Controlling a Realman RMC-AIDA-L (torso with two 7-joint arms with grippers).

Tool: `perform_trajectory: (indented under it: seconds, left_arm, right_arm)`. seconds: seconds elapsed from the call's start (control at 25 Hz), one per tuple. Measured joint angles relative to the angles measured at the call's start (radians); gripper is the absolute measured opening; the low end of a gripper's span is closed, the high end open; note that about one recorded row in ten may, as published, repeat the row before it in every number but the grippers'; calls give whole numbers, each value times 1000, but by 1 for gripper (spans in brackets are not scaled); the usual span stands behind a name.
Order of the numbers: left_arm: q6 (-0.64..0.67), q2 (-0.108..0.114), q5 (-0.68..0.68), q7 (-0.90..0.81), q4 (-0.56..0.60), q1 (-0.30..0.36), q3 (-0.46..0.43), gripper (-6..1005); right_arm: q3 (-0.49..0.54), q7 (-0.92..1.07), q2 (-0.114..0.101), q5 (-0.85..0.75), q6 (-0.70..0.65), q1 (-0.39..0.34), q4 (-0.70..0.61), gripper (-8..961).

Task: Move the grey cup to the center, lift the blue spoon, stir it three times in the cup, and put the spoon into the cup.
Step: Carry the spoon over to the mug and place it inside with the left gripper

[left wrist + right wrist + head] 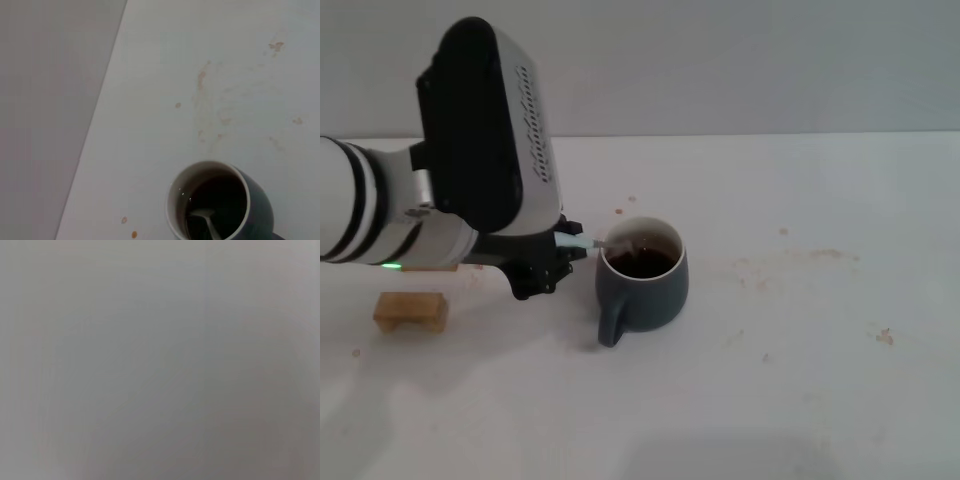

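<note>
The cup (642, 272) stands upright near the middle of the desk (800, 380), its handle toward 7 o'clock in the head view. The left end effector (563, 250) sits just beside the cup at its 9 o'clock and is closed on the pale handle end of the spoon (595, 243). The spoon's long axis runs roughly 9 to 3 o'clock, tilted down over the rim; in the left wrist view its bowl (202, 216) lies submerged in the dark liquid. The right end effector is not in view.

Risks, as a judgement:
- Stirring too wide presses the spoon neck on the rim and could tip or slide the cup.
- Fast stirring could splash liquid; the desk already shows brown stains (201, 79).
- Releasing high could let the spoon fall out.

A wooden block (411, 310) lies well apart at 9 o'clock.
</note>
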Motion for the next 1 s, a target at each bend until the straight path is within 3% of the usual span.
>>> perform_trajectory:
  seconds: [0.44,0.52,0.6,1.0]
  left_arm:
    - [27,-19,2,27,75,-36,11,177]
    - [46,-36,-2,46,125,-62,14,177]
    - [52,-47,-6,50,131,-73,26,177]
    - [34,-57,-6,42,112,-69,65,177]
  right_arm:
    - [-7,0,0,0,-1,-3,0,-1]
    - [-12,0,-1,0,-2,-2,0,-1]
    - [-12,0,-2,0,-2,-1,-1,-1]
    - [-12,0,-4,0,4,8,-6,-1]
